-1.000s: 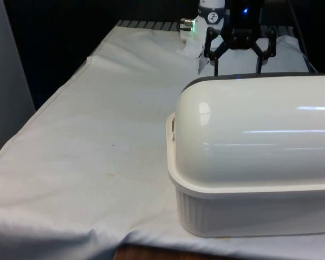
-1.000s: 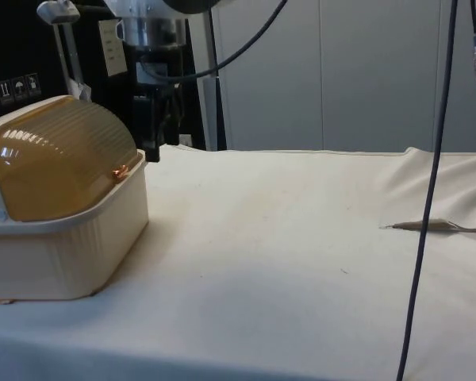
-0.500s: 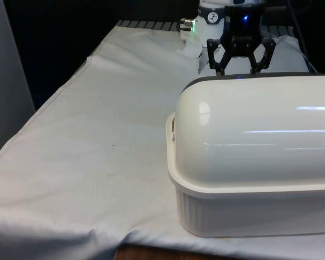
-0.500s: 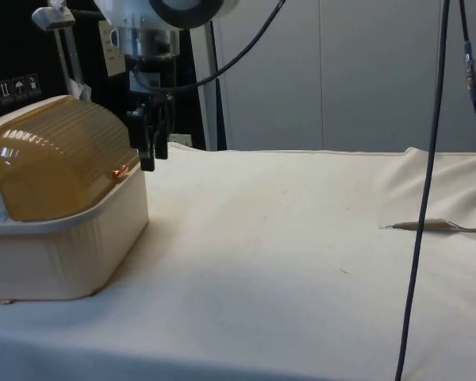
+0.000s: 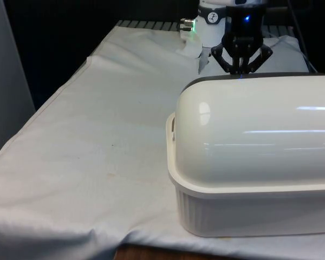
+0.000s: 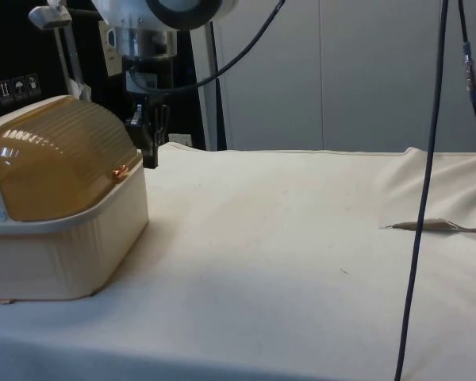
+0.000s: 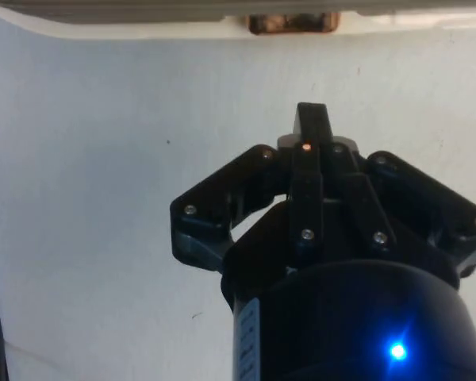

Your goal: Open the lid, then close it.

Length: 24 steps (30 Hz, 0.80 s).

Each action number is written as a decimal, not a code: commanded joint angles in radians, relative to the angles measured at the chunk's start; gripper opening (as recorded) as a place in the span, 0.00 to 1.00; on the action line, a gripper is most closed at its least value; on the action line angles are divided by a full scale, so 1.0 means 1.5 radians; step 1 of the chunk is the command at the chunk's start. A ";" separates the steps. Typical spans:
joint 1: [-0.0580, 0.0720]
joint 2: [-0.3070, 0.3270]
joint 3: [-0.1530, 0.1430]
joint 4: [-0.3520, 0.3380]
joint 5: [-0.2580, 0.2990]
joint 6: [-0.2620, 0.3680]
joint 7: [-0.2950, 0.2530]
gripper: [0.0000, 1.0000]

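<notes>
The bread box (image 5: pixel 254 157) lies lengthwise across the table, lid (image 6: pixel 59 159) facing the clenched, empty claw (image 5: pixel 241 69).

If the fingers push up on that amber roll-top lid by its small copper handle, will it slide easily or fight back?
The lid is ribbed and curved, so it probably rolls back along the bread box rather than lifting off. It looks like thin plastic, likely light. The handle is small and shiny, so the closed gripper could slip off.
</notes>
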 commanded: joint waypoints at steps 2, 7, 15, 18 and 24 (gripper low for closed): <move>0.001 0.014 0.005 0.017 0.001 0.003 0.001 0.00; 0.004 0.028 0.011 0.036 -0.001 0.003 0.005 0.00; 0.006 0.047 0.017 0.056 -0.001 0.005 0.005 0.00; 0.005 0.046 0.019 0.057 0.000 0.000 0.003 0.00; 0.007 0.064 0.023 0.076 -0.002 0.006 0.003 0.00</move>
